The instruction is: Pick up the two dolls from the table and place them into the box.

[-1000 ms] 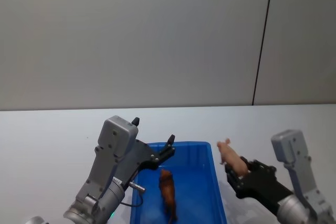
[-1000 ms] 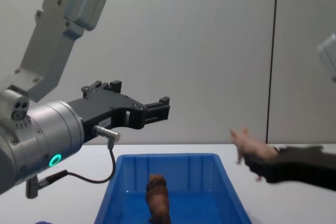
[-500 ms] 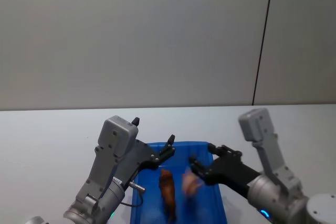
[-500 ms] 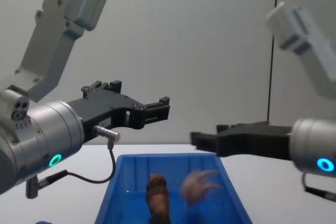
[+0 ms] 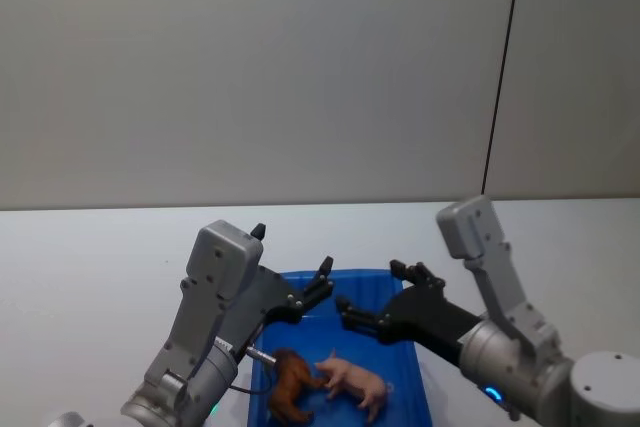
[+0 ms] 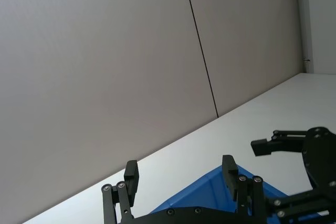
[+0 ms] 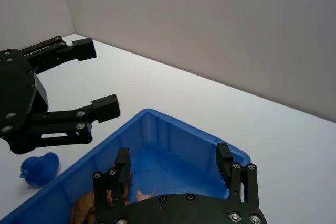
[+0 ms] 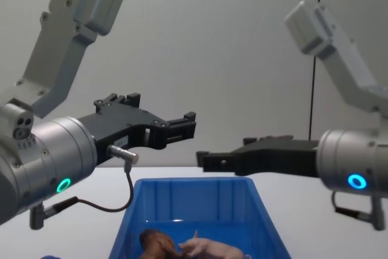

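Both dolls lie inside the box (image 5: 362,274), a bright blue plastic bin with a rolled rim. The brown maned lion (image 5: 291,387) and the smooth pale pink pig (image 5: 352,381) touch on its floor. Above the box, the left gripper (image 5: 293,247) and right gripper (image 5: 368,287) hover with their black fingers spread wide, holding nothing.

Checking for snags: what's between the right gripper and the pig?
Nothing: in the chest view, bare air separates the open right gripper from the pig in the box.
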Tool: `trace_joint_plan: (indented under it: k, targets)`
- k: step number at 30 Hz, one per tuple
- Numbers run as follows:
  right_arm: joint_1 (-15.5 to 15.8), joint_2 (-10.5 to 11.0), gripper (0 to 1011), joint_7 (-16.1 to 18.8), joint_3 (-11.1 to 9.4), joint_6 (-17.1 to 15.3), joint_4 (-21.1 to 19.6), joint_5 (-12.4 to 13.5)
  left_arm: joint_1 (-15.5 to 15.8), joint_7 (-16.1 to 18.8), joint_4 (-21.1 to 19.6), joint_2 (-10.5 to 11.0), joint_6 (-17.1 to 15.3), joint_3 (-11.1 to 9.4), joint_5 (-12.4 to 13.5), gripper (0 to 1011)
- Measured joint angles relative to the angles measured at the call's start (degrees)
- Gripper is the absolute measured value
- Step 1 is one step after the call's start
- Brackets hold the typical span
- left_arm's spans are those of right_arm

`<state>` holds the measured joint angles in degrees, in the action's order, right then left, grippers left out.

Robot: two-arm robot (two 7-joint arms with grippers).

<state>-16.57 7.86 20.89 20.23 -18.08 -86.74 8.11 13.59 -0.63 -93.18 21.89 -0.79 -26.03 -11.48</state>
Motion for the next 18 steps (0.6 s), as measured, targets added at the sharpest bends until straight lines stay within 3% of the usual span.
trace_joint_plan:
  k: [18]
  targets:
    - [5.4,7.2,1001,0.1,-4.1,7.4,-4.1,1.6,0.0,0.0,0.0,0.0,0.0,0.0,0.0,1001]
